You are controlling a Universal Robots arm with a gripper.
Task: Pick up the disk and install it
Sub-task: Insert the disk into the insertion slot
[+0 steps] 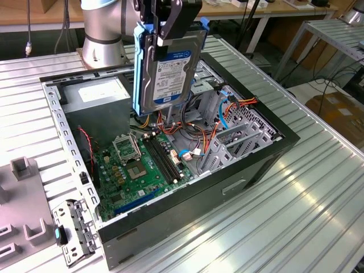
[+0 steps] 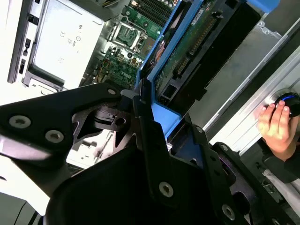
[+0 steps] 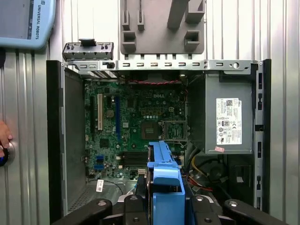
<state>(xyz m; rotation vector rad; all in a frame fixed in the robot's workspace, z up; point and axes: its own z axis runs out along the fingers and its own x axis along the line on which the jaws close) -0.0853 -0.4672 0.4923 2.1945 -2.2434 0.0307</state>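
The disk (image 1: 170, 65) hangs upright on its edge above the open computer case (image 1: 267, 151), its white-and-blue label facing the exterior camera. A light blue carrier rail frames it. My gripper (image 1: 166, 31) is shut on the disk's upper end, black fingers (image 1: 169, 27) pressing its faces. In the first wrist view the blue carrier (image 3: 165, 185) points down over the motherboard (image 3: 136, 122), between the gripper's black links. In the second wrist view the disk (image 2: 190, 56) shows its green circuit-board side, clamped in my gripper (image 2: 143, 110).
Inside the case lie a grey power supply (image 1: 99, 94), a metal drive bay (image 1: 242, 133) and loose cables (image 1: 224, 111). A grey fixture plate (image 1: 23, 199) and a metal bracket (image 1: 74, 230) sit beside the case. A hand (image 2: 276, 124) rests on a button at the table edge.
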